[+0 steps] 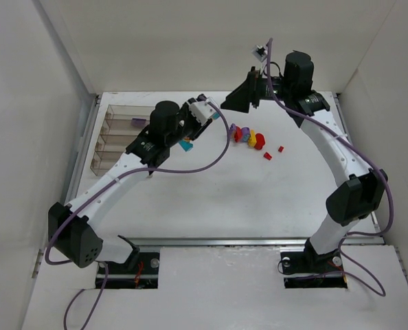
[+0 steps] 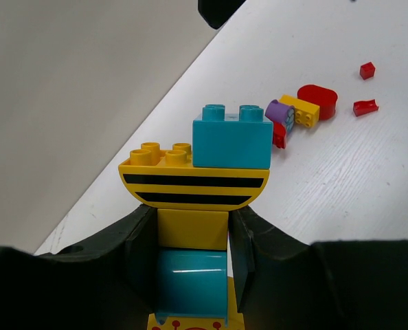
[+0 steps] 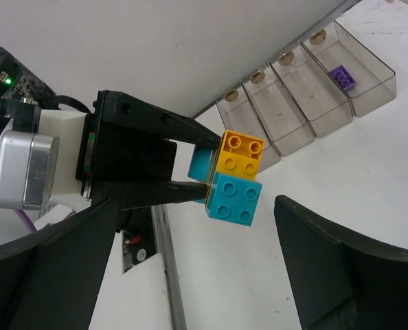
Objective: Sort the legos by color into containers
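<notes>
Clamped shut in left fingers (image 2: pixel 192 237): yellow-cyan cluster (image 2: pixel 197 175), gripped by lower yellow and cyan bricks. Beyond tips: striped yellow plate, top cyan brick (image 2: pixel 231 137).
Right fingers (image 3: pixel 197 213): spread wide, empty; cluster ahead, between tips.
Judged step: split cluster.
- Close right fingers squarely on top cyan brick only.
- Peel off with slight twist; avoid nipping left fingers.

Beyond right fingers: tray (image 3: pixel 307 120), purple brick (image 3: pixel 343 75) in end compartment.
Ahead of left fingers, on bench (image 2: pixel 341 206): loose pile (image 2: pixel 303 110), apart from cluster.

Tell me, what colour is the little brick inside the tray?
Purple. The brick shows best in the right wrist view.
</notes>
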